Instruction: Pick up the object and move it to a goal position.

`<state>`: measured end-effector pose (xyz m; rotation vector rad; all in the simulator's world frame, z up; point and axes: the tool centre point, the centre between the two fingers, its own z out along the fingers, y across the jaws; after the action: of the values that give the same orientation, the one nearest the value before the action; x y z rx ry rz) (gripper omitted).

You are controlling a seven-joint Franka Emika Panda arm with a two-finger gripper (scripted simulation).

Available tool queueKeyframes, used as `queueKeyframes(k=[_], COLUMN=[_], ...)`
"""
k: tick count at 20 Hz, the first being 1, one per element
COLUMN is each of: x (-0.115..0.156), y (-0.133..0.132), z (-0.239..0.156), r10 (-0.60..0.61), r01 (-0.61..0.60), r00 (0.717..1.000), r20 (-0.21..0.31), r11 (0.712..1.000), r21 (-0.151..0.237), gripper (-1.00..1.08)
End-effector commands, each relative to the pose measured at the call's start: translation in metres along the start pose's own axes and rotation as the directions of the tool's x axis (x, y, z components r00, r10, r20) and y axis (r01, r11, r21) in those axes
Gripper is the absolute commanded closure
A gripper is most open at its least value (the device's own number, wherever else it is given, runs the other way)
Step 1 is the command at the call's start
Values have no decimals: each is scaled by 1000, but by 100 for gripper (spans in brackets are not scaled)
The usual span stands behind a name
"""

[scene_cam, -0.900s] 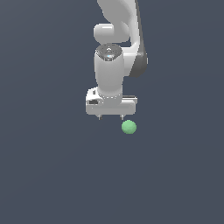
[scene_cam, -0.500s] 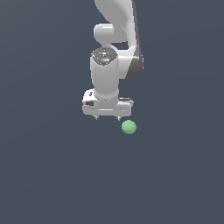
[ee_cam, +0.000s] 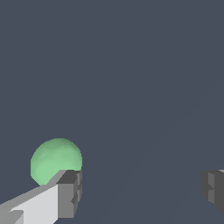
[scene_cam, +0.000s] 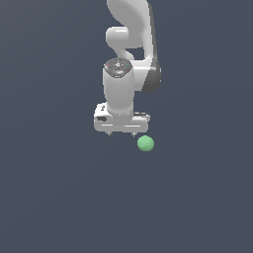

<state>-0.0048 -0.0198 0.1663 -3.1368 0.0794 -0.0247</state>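
A small plain green ball (scene_cam: 145, 143) lies on the dark grey floor, just below and to the exterior view's right of the white hand. My gripper (scene_cam: 121, 134) hangs above the floor with only its short fingertips showing under the hand. In the wrist view the gripper (ee_cam: 140, 188) is open and empty, with its two grey fingertips (ee_cam: 70, 192) far apart. The ball (ee_cam: 56, 161) sits outside the gap, partly behind one fingertip, not between the fingers.
The floor (scene_cam: 59, 197) is a plain dark grey surface with no other objects in view. The white arm (scene_cam: 129, 44) rises above the hand toward the top of the exterior view.
The hand has shifted toward the exterior view's left and slightly down. The ball has stayed where it was. The gripper is still open.
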Motion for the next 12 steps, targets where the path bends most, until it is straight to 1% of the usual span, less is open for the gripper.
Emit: queueKeyframes(k=[1, 5, 9, 12], x=[-3, -12, -27, -36], y=[-12, -43, -81, -101], z=[8, 29, 54, 66], r10=[-37, -137, -258, -321], r01=[37, 137, 258, 321], r00=[999, 991, 966, 947], r20=[3, 7, 13, 15], r11=[999, 991, 966, 947], r21=[-1, -4, -3, -1], gripper=[-92, -92, -92, -92])
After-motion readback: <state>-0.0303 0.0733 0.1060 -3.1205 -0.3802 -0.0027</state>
